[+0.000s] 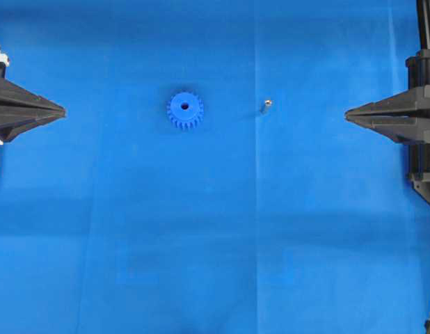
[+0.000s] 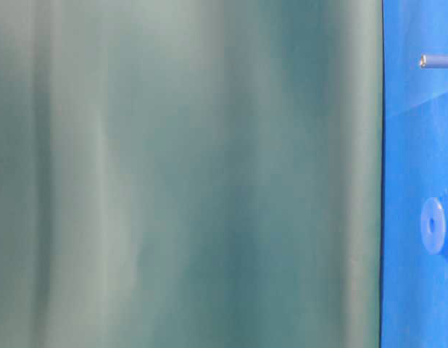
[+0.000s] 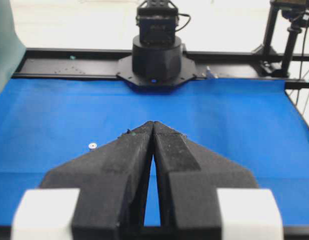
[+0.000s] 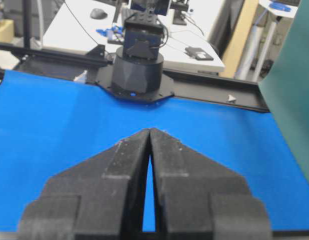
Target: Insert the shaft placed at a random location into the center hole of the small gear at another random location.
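Note:
The small gear (image 1: 185, 110) is bright blue and lies flat on the blue cloth, left of the middle, its center hole (image 1: 185, 106) facing up. To its right the shaft (image 1: 266, 106), a tiny silvery pin, stands apart from it on the cloth. In the table-level view the gear (image 2: 435, 225) and the shaft (image 2: 436, 61) show at the right edge. The shaft's end (image 3: 92, 145) also shows in the left wrist view; the gear is hidden there behind the fingers. My left gripper (image 1: 64, 111) is shut and empty at the far left. My right gripper (image 1: 346, 115) is shut and empty at the far right.
The blue cloth (image 1: 215, 243) covers the whole table. A green backdrop (image 2: 188, 174) fills most of the table-level view. Each arm's black base (image 3: 157, 55) (image 4: 137, 70) sits at the opposite table edge, with a black frame rail behind.

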Controlling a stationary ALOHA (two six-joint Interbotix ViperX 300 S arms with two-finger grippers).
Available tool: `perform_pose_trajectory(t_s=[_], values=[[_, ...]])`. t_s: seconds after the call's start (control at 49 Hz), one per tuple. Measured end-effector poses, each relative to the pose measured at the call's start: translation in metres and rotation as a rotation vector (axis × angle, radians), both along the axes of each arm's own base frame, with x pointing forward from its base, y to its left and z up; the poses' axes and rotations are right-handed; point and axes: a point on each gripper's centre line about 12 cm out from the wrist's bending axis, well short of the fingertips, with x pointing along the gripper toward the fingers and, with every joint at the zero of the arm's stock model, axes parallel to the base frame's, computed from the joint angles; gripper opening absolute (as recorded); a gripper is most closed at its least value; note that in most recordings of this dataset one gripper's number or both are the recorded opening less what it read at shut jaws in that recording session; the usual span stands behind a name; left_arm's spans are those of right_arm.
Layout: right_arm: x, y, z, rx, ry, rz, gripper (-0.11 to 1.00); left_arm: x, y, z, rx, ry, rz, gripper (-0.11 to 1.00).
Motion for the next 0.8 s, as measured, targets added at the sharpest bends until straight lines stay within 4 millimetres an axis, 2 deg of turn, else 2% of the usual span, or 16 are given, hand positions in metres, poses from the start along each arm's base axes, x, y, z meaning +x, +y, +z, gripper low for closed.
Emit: perform_pose_trajectory(t_s=[0.123, 0.347, 0.551, 0.613, 0.674, 0.756, 0.796], values=[[0.002, 0.000, -0.005, -0.014, 0.034, -0.001, -0.06, 0.000, 0.000, 0.001, 0.002, -0.003, -0.002, 0.00], [0.005, -0.001, -0.012, -0.012, 0.086, -0.004, -0.06, -0.001, 0.000, 0.001, 0.001, 0.005, 0.000, 0.00], [0.010, -0.010, -0.021, -0.004, 0.132, -0.048, -0.03, -0.002, 0.000, 0.002, 0.001, 0.000, -0.002, 0.00], [0.013, -0.016, -0.026, 0.003, 0.153, -0.074, 0.02, -0.002, 0.000, 0.002, 0.001, 0.000, 0.000, 0.00], [0.016, -0.022, -0.034, 0.016, 0.184, -0.104, 0.13, -0.002, 0.000, 0.002, 0.001, 0.000, 0.000, 0.00], [0.021, -0.031, -0.045, 0.040, 0.214, -0.145, 0.33, -0.002, 0.000, 0.002, 0.001, 0.000, -0.002, 0.00], [0.025, -0.035, -0.050, 0.050, 0.226, -0.162, 0.47, -0.002, 0.000, 0.002, 0.001, 0.000, -0.002, 0.00]])
